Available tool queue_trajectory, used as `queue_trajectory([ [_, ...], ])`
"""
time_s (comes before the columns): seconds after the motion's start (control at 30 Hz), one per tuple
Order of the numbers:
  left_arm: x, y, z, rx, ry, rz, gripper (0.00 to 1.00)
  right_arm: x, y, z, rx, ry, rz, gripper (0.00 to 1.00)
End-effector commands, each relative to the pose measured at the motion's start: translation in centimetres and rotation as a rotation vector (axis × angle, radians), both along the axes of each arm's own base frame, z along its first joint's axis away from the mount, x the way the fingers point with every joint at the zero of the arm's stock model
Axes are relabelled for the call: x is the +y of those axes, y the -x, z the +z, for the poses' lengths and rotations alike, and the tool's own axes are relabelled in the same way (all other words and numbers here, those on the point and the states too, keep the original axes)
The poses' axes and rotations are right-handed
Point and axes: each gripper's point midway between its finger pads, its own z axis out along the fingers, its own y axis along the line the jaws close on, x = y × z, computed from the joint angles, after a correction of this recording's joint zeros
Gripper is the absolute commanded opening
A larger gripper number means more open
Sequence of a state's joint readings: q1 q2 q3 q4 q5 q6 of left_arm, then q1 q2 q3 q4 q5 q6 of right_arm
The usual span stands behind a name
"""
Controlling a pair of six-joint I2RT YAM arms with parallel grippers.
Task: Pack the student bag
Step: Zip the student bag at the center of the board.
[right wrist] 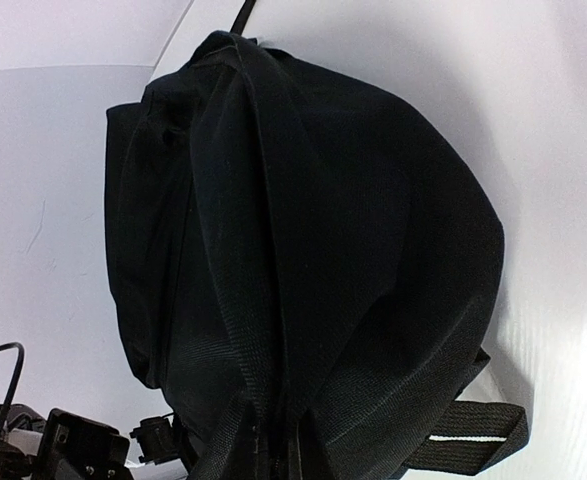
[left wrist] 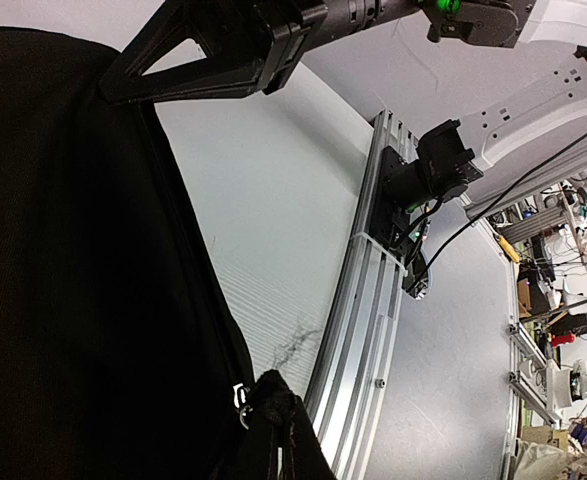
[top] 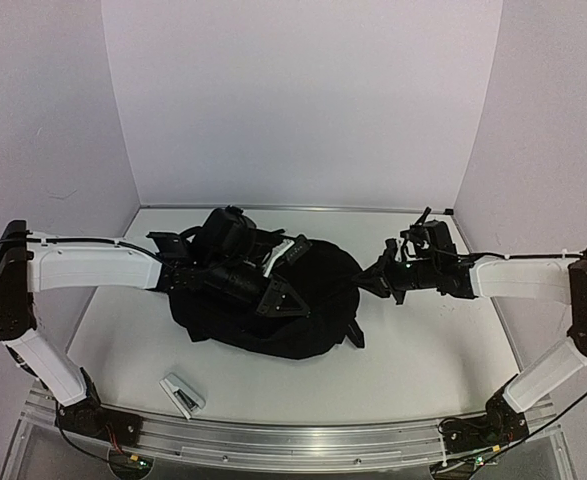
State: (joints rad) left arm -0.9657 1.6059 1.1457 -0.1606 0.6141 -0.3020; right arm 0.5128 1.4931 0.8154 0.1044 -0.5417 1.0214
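On the white surface (top: pixel 423 365), between the two arms, the student bag (top: pixel 313 315) lies slumped flat, a broad black mound of limp fabric. The left claw (top: pixel 285 303) lies over the bag's middle with its jaws together; the tip touches the cloth, but whether a fold is pinched cannot be told. The right claw (top: pixel 371 283), at the bag's right edge, is clamped on a gathered ridge of fabric, and the folds run toward it in the right wrist view. The bag is judged soft and shapeless, so it is likely to sag and drag rather than lift as one piece; its weave looks matte and not slippery, and nothing about it appears fragile. Firmer holds are probably the seam ridge and the webbing strap (right wrist: pixel 468 437) with its pale stripe, which trails from the bag's near right side. A small white-and-dark object (top: pixel 181 396) lies well apart from the bag, toward its near left. Bare surface borders the bag on the right and near sides; behind the bag the wall (top: pixel 303 110) is close, and beyond the near side runs the aluminium rail (top: pixel 303 442).
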Motion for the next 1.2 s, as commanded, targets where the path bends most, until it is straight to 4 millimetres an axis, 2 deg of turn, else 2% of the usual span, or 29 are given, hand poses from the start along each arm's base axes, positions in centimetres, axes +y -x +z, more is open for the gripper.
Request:
queue_trajectory([
  [0.0, 1.2, 2.1, 4.8, -0.049, 0.09, -0.063, 0.0, -4.5, -4.4, -0.5, -0.068, 0.1, -0.171, 0.0],
  [0.33, 2.9, 2.2, 3.2, -0.054, 0.022, -0.02, 0.0, -6.8, -6.8, -0.8, -0.085, 0.145, -0.192, 0.0],
  [0.5, 3.5, 1.9, 2.4, -0.059, 0.002, 0.001, 0.0, -7.8, -7.8, 0.2, -0.113, 0.159, -0.207, 0.0],
  [0.6, 3.0, 1.7, 2.5, -0.056, 0.019, 0.0, 0.0, -7.4, -7.7, 1.4, -0.136, 0.143, -0.182, 0.0],
  [0.63, 2.7, 1.6, 2.7, -0.054, 0.03, -0.003, 0.0, -7.2, -7.5, 1.9, -0.14, 0.134, -0.168, 0.02],
  [0.8, 0.8, 0.9, 3.3, -0.051, 0.084, -0.024, 0.0, -7.2, -4.6, 3.3, -0.121, 0.121, -0.145, 0.39],
  [0.9, 0.3, 0.8, 3.7, -0.058, 0.108, -0.034, 0.0, -7.4, -2.2, 4.7, -0.118, 0.094, -0.164, 0.57],
  [0.97, 0.1, 0.7, 3.8, -0.063, 0.115, -0.04, 0.0, -7.1, -0.5, 5.0, -0.102, 0.063, -0.169, 0.63],
  [1.07, -0.2, 0.7, 3.7, -0.059, 0.116, -0.052, 0.0, -5.4, 2.0, 5.8, -0.084, 0.015, -0.152, 0.67],
  [1.17, -0.2, 0.8, 3.6, -0.057, 0.114, -0.056, 0.0, -2.6, 4.0, 6.5, -0.066, -0.017, -0.114, 0.7],
])
